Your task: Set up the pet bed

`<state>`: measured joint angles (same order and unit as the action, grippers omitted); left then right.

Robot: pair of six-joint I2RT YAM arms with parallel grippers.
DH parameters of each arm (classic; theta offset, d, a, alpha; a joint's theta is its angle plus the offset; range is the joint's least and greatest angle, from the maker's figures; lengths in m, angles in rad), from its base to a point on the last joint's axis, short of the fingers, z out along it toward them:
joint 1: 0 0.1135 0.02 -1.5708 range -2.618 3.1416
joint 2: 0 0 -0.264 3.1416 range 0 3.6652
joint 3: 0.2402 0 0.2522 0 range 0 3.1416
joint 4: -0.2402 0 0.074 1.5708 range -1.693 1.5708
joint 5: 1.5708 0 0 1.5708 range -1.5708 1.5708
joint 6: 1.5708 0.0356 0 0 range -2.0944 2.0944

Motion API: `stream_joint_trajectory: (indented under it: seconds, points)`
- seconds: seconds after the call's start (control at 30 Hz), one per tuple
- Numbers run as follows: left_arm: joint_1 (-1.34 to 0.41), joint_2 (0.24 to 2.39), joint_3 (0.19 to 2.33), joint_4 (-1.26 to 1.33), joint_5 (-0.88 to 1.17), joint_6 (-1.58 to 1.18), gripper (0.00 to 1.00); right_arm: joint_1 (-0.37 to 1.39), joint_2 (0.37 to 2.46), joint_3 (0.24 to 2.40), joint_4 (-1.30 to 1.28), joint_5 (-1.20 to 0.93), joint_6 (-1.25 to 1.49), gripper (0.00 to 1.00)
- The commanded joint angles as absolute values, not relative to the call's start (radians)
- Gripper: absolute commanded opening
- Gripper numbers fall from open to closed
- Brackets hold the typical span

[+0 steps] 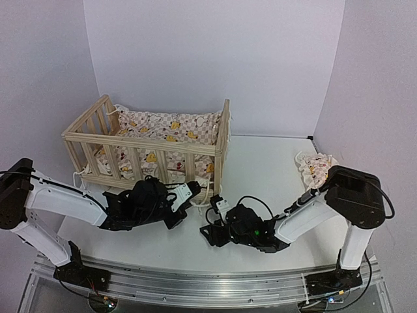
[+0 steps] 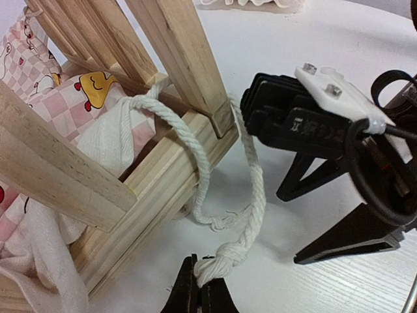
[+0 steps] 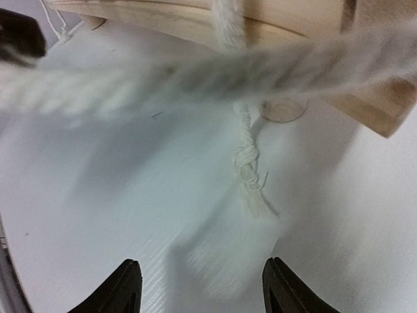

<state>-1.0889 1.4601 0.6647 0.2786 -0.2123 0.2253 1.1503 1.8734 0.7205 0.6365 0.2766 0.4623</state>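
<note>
The left fingers [image 2: 199,293] clench the knotted end of a rope [image 2: 218,257] looped round the pet bed [image 1: 140,142], which stands just beyond them on the desk [image 1: 260,163], while the right fingers [image 3: 122,290] are released, grasping nothing.

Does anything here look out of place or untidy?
Yes. The small pillow lies alone, far right on the table, apart from the pet bed where its matching cushion sits. Also, a white cord hangs loosely looped round the bed's near corner post, its knotted end pinched by the left end effector.
</note>
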Motion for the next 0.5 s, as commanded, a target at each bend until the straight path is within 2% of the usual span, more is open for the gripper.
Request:
stream_joint_trajectory:
  seconds: [0.0, 0.2, 0.3, 0.37, 0.47]
  points:
    - [-1.073, 1.424, 0.680, 0.252, -0.250, 0.287, 0.00, 1.146, 1.973, 0.807, 0.675, 0.424, 0.253, 0.64]
    - [-1.062, 1.422, 0.679, 0.279, -0.240, 0.299, 0.00, 1.145, 2.062, 0.875, 0.675, 0.534, 0.216, 0.66]
    - [-1.061, 1.421, 0.673, 0.274, -0.233, 0.290, 0.00, 1.145, 2.102, 0.907, 0.665, 0.522, 0.190, 0.65]
    - [-1.060, 1.421, 0.670, 0.276, -0.235, 0.287, 0.00, 1.145, 2.120, 0.910, 0.649, 0.520, 0.211, 0.53]
    - [-1.058, 1.417, 0.670, 0.276, -0.235, 0.292, 0.00, 1.144, 2.122, 0.887, 0.644, 0.526, 0.267, 0.25]
